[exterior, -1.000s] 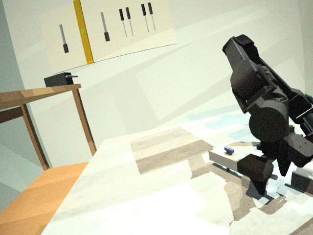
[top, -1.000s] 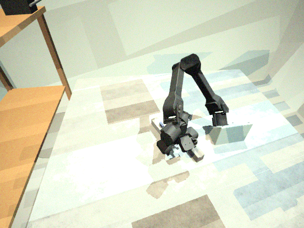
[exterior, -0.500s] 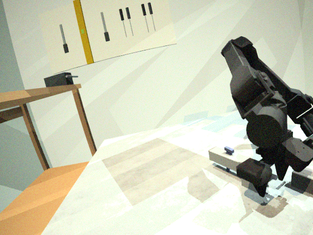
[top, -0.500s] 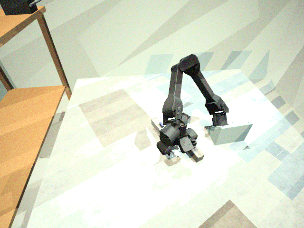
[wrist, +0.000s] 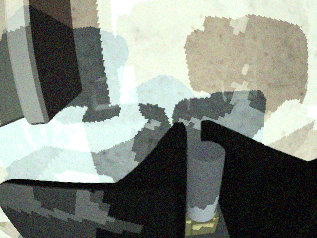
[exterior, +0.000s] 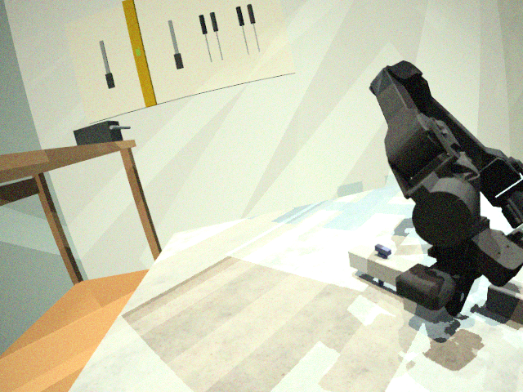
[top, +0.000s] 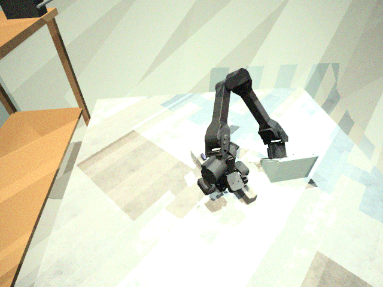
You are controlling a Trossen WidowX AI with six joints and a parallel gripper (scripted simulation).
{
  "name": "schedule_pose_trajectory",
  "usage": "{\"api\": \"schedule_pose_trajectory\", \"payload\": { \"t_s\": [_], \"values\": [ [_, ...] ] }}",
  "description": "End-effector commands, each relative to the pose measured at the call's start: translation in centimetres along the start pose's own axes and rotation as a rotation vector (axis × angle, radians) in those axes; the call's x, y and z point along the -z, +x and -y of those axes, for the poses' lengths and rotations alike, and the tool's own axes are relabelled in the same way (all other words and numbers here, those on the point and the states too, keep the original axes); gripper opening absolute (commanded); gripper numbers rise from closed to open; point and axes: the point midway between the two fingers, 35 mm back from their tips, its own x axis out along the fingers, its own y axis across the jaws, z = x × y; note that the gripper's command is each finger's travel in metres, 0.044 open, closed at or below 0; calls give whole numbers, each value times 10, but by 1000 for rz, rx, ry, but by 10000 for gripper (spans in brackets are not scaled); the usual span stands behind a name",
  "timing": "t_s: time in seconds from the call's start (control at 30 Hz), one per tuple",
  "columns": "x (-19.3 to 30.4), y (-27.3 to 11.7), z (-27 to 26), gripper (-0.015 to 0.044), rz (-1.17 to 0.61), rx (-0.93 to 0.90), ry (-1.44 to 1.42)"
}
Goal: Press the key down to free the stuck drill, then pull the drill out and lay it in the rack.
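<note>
My gripper (top: 220, 188) (exterior: 456, 311) (wrist: 191, 130) points down beside the front end of the long pale holder block (top: 194, 158) (exterior: 366, 265). Its fingers are shut on the drill (wrist: 205, 178), a grey cylinder with a yellow ring at its base in the wrist view. The fingers hide the drill in the top and exterior views. The small blue-purple key (top: 203, 156) (exterior: 382, 250) stands on top of the block's far end. A second block, which looks like the rack (top: 249, 196) (exterior: 502, 300) (wrist: 60, 64), lies on the other side of the gripper, apart from it.
The arm stands on the same table, with a grey-green panel (top: 289, 170) at its base. A wooden shelf unit (top: 40, 163) (exterior: 84, 312) is at the left, with a black box (top: 23, 9) (exterior: 96, 134) on top. Tools hang on the wall behind.
</note>
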Motion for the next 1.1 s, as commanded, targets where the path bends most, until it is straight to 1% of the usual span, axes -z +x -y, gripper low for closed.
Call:
{"api": "schedule_pose_trajectory", "payload": {
  "t_s": [0.0, 0.5, 1.07],
  "values": [
    [0, 0, 1, 0, -1, 5, 3],
    [-11, -1, 0, 0, -5, 1, -5],
    [-36, -3, 2, 0, -4, 1, -4]
  ]
}}
